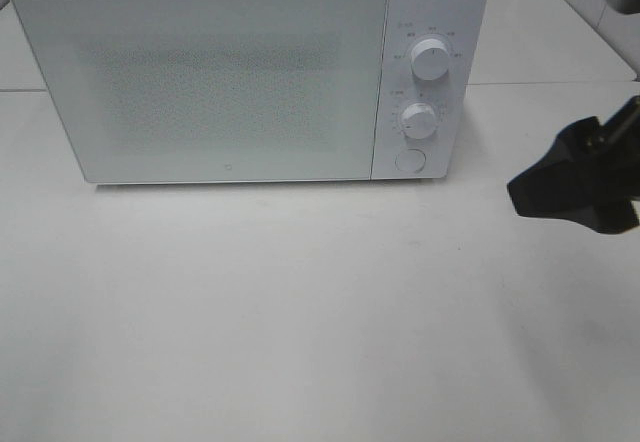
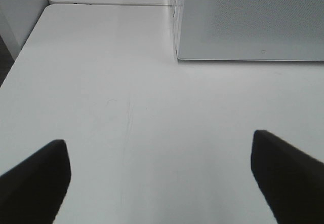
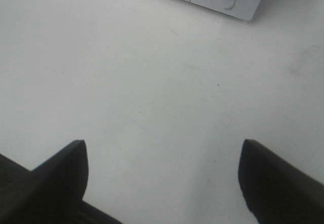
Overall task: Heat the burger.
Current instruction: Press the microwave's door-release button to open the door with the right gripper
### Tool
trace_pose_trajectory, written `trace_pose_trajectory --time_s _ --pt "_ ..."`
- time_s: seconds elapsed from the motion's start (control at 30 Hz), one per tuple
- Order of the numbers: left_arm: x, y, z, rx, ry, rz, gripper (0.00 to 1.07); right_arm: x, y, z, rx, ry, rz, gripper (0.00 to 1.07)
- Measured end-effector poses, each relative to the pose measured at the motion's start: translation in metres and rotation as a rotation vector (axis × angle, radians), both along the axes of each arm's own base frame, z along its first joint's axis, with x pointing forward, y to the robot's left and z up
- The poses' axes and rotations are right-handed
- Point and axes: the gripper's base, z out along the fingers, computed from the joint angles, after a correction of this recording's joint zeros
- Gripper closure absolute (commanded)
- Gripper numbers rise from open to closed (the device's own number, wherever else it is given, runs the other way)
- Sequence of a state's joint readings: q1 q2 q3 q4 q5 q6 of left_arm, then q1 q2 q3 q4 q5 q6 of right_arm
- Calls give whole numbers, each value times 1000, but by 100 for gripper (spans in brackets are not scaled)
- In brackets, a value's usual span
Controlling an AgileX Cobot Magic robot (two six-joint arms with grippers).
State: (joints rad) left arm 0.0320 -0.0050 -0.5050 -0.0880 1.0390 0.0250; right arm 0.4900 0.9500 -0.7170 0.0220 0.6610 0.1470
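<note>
A white microwave (image 1: 210, 82) stood at the far side of the white table (image 1: 300, 312), its wide door (image 1: 200, 77) shut. The door's panel was frosted and finely dotted, and nothing could be made out through it. On the control strip to the right of the door sat an upper knob (image 1: 431, 59), a lower knob (image 1: 419, 120) below it, and a round button (image 1: 408, 160) at the bottom.

The burger showed in none of the three views, so where it lay could not be told.

The right pincer (image 3: 162, 178) hung over the table to the right of the microwave and nearer than its front. In the high view it was a black shape at the right edge, well apart from the control strip. Its own camera showed the two dark fingers (image 3: 61, 178) spread wide with only bare table between them. The microwave's lower right corner with the round button lay beyond them.

The left pincer (image 2: 159, 178) was also spread wide, its black fingers (image 2: 45, 176) at either side of its wrist view with bare table between. It held nothing. Beyond it stood the left end of the microwave's shut door. A faint thin scratch (image 2: 127, 127) marked the table surface between the fingers and the microwave.
</note>
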Motion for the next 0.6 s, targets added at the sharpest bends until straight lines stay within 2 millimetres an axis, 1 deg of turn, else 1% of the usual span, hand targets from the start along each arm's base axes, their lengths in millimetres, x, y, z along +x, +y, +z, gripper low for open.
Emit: trace_pose_trajectory --time_s 0.03,0.07,0.1,0.13,0.17,0.2,0.23,0.27,0.3,0.33,0.37,0.4,0.43,0.47,0.5,0.53,0.57,0.6 --pt "0 0 0 0 0 0 18 -10 -6 5 -14 -7 3 28" --pt "0 0 0 0 0 0 18 -10 -6 5 -14 -7 3 28" --pt "0 0 0 0 0 0 18 -15 -9 8 -20 -8 3 28" --pt "0 0 0 0 0 0 18 -25 -16 12 -36 -6 4 28" --pt "0 0 0 0 0 0 18 -25 -16 12 -36 -6 4 28" --pt "0 0 0 0 0 0 18 -30 -19 13 -39 -4 3 28" --pt "0 0 0 0 0 0 18 -41 -25 18 -42 -10 2 28" --pt "0 0 0 0 0 0 18 -41 -25 18 -42 -10 2 28" --pt "0 0 0 0 0 0 18 -51 -31 21 -38 -19 1 29" --pt "0 0 0 0 0 0 18 -57 -34 23 -36 -28 0 29" --pt "0 0 0 0 0 0 18 -57 -34 23 -36 -28 0 29" --pt "0 0 0 0 0 0 18 -68 -41 27 -34 -54 -3 30" --pt "0 0 0 0 0 0 18 -74 -45 29 -39 -74 -7 30" --pt "0 0 0 0 0 0 18 -74 -45 29 -39 -74 -7 30" --pt "0 0 0 0 0 0 18 -84 -54 32 -42 -106 -25 31" --pt "0 0 0 0 0 0 18 -89 -58 33 -45 -120 -40 31" --pt "0 0 0 0 0 0 18 -89 -58 33 -45 -120 -40 31" --pt "0 0 0 0 0 0 18 -97 -65 34 -45 -140 -83 31"
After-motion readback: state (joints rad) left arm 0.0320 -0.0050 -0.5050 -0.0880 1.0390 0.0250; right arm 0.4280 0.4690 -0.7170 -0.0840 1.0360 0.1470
